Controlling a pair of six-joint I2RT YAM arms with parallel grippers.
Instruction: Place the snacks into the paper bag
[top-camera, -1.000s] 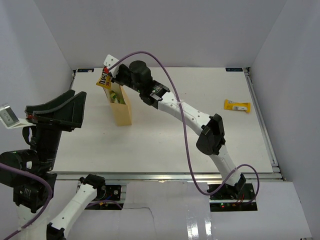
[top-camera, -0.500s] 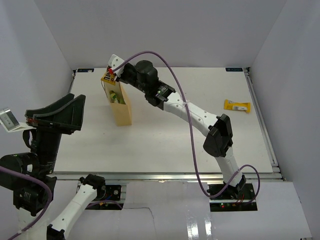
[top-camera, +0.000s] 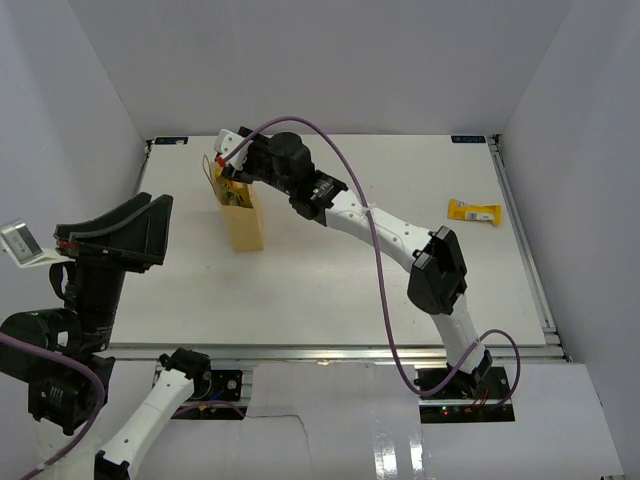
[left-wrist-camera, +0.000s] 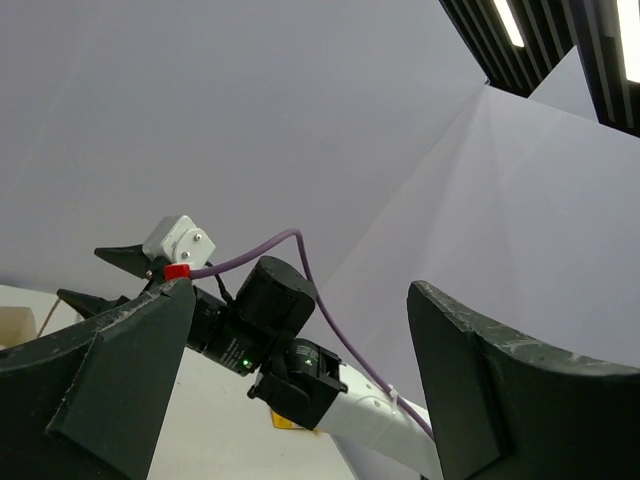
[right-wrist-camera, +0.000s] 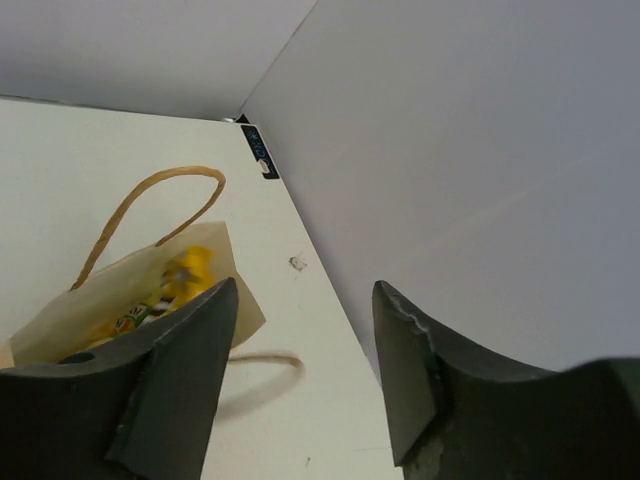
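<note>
The tan paper bag stands at the back left of the table. My right gripper hovers open just over its mouth, with nothing between the fingers. In the right wrist view the bag lies below the open gripper. Inside it sit a yellow packet and a green-and-yellow pouch. The pouch also shows in the bag's mouth from above. Another yellow packet lies on the table at the right. My left gripper is raised at the left, wide open and empty.
One loop handle arches up beside the bag's mouth. The side wall rises close beyond the bag. In the left wrist view the open gripper looks across at the right arm.
My right gripper shifted a little right over the bag and opened. The yellow packet it held has dropped into the bag. The left arm has barely moved.
</note>
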